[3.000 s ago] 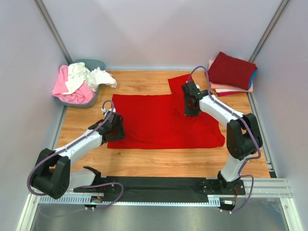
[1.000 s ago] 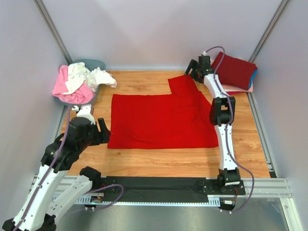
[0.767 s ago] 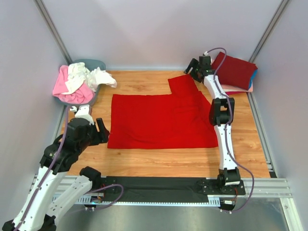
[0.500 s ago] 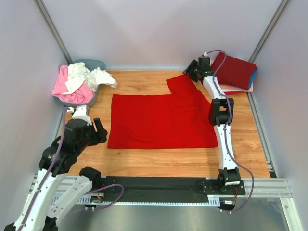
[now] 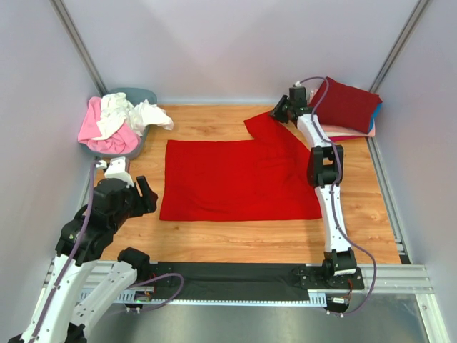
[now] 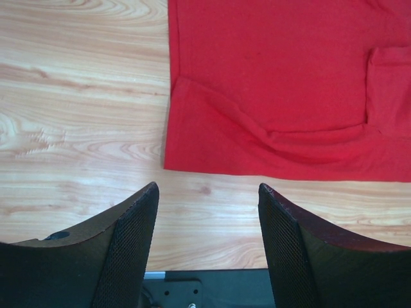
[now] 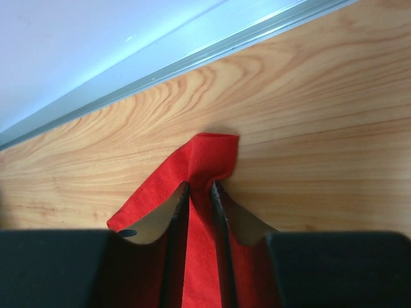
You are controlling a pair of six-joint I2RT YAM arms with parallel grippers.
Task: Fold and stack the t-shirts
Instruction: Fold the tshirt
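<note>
Left of the flat bright red t-shirt (image 5: 235, 182), the grey tub (image 5: 141, 93) holds a crumpled pink shirt (image 5: 96, 130) and a white shirt (image 5: 125, 111), perhaps more. The right gripper (image 7: 199, 187) pinches the red one's far sleeve. The left gripper (image 6: 207, 192) gapes beside its near-left corner.

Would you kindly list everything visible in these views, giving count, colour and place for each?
bright red cloth t-shirt: one, bright red, spread flat mid-table, far right sleeve lifted
folded t-shirt stack: one stack, dark red on top, pink and blue edges beneath, far right corner
loose pink and white cloth shirts: a heap, number unclear, in and over the tub
grey plastic tub: one, grey, far left corner
light wooden table: one, pale wood, under everything
left gripper: one, black, open and empty, above bare table by the shirt's near left corner
right gripper: one, black, shut on the shirt's far right sleeve
</note>
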